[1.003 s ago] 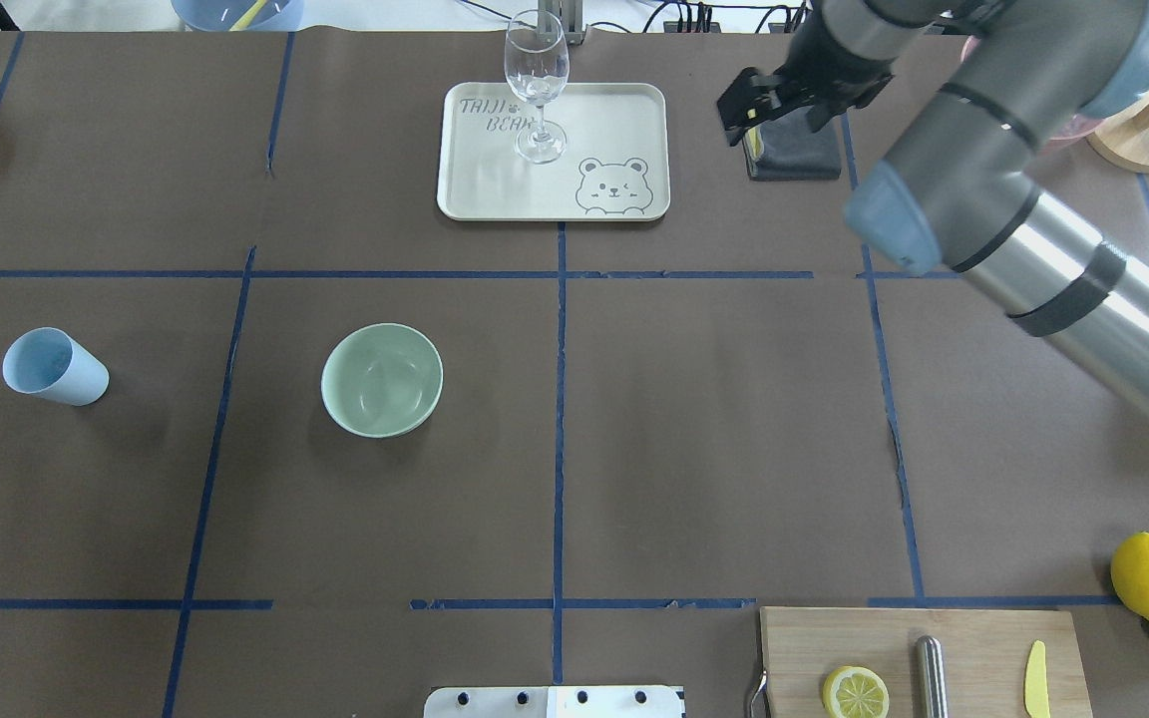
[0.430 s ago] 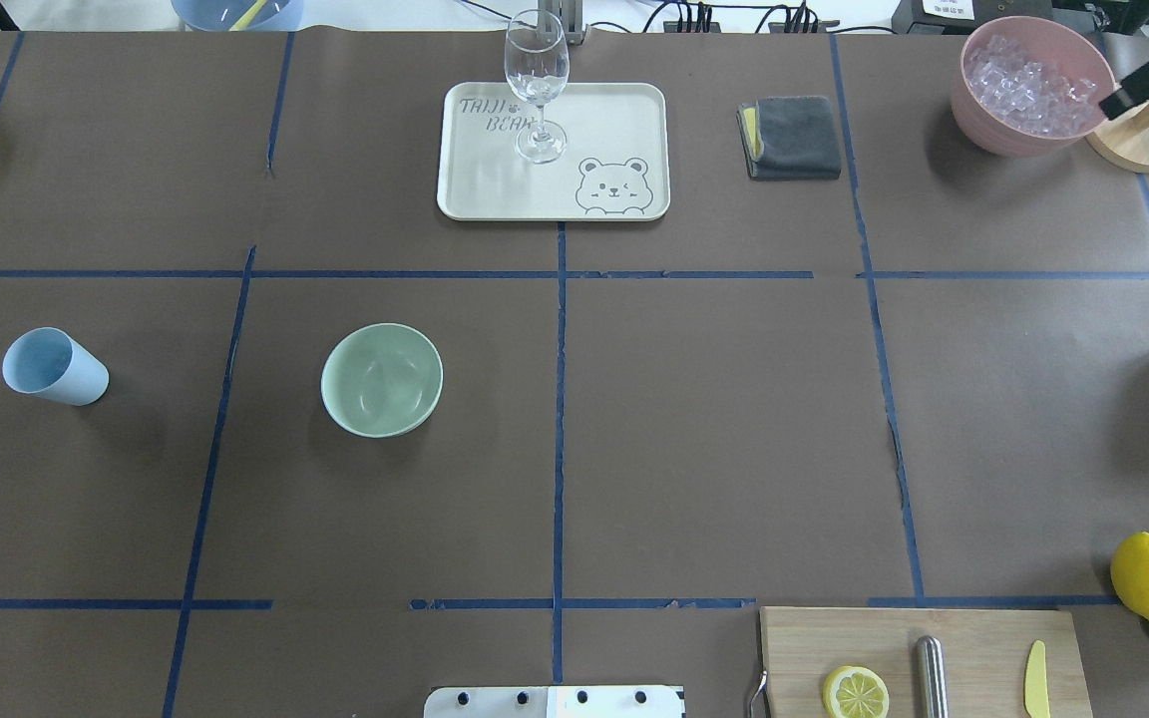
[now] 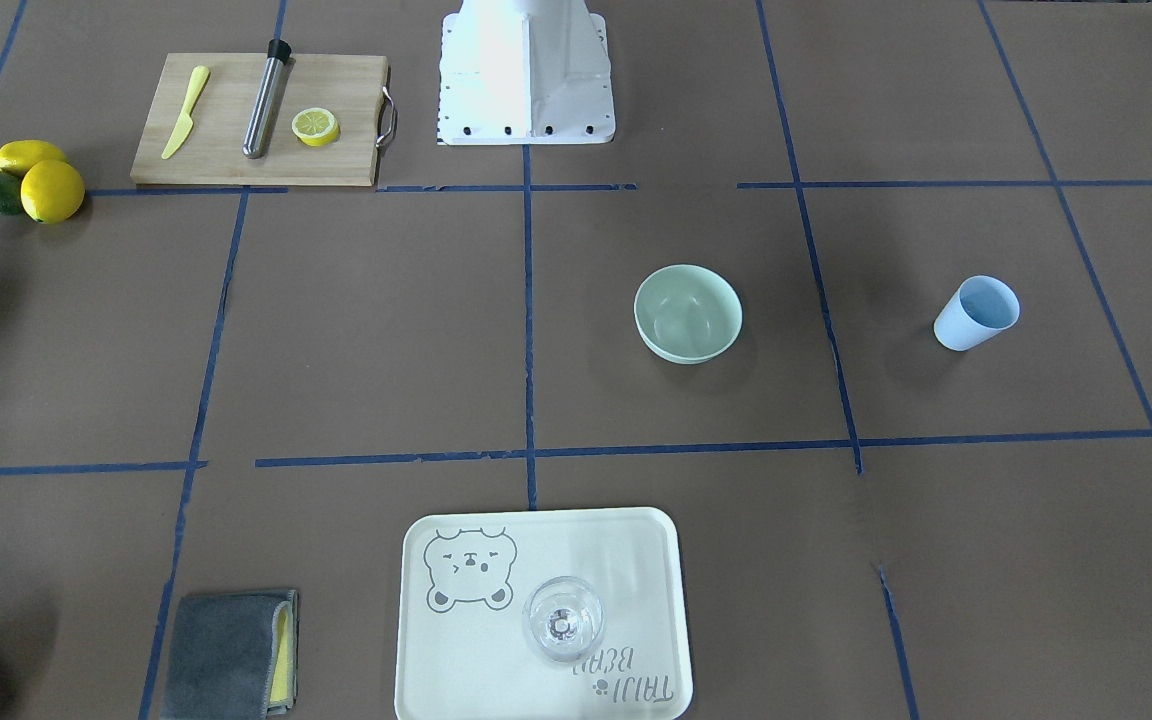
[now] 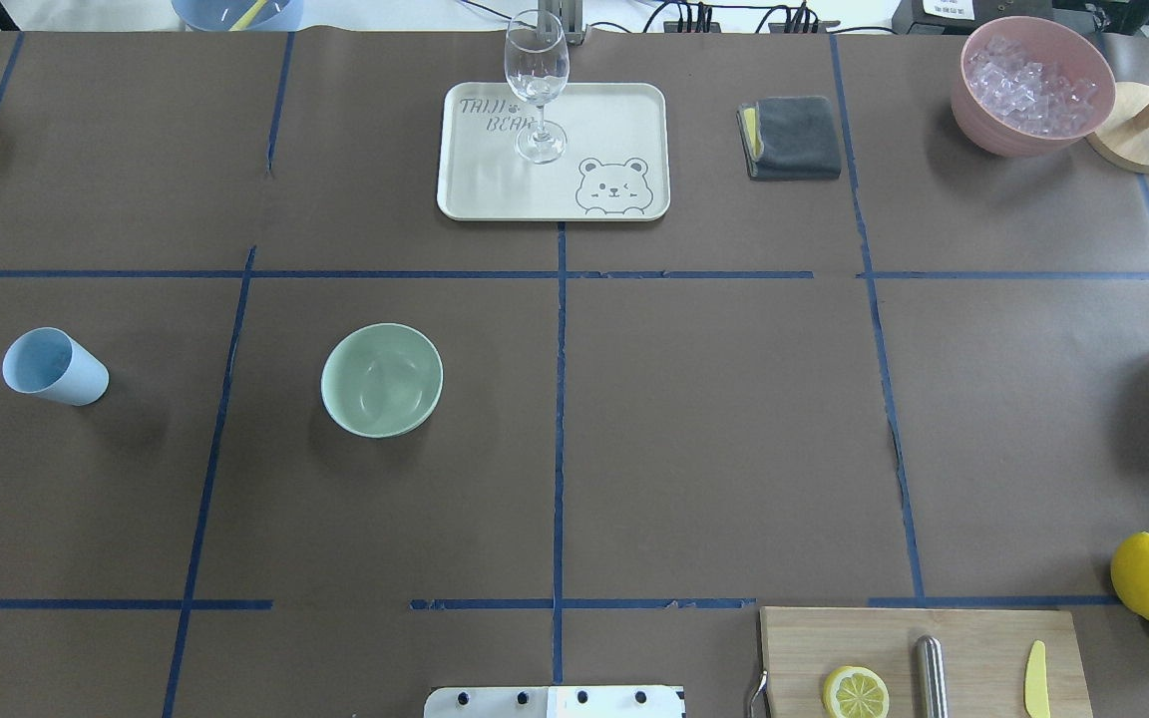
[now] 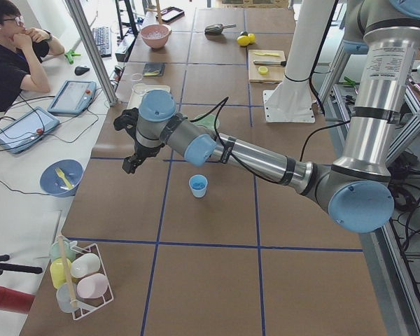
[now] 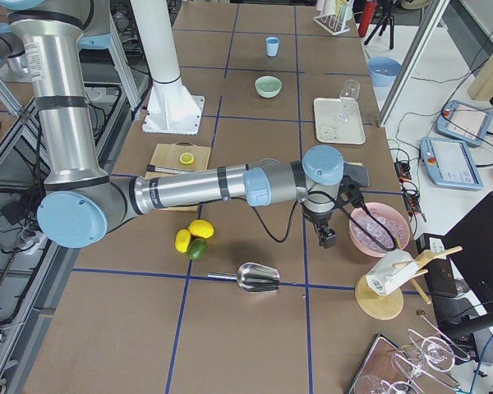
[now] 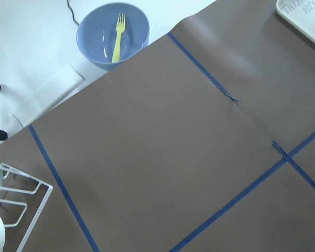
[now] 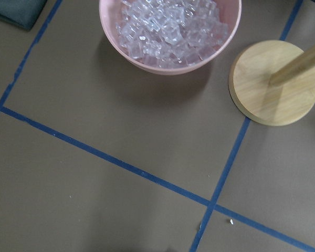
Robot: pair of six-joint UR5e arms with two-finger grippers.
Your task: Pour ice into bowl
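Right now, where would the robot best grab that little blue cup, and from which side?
Around the cup's wall, about mid-height, coming in level from the side, probably with the left end effector, which hangs nearer. It stands upright, mouth up, no handle, nothing close beside it; a side grip should keep the mouth free for pouring.

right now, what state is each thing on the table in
bowl, upright, empty
cup, upright, contents unclear
wine glass, upright on the tray, empty
pink tub, full of ice pieces
cloth, folded
lemon, cut, on the board
left gripper, open, empty
right gripper, open, empty
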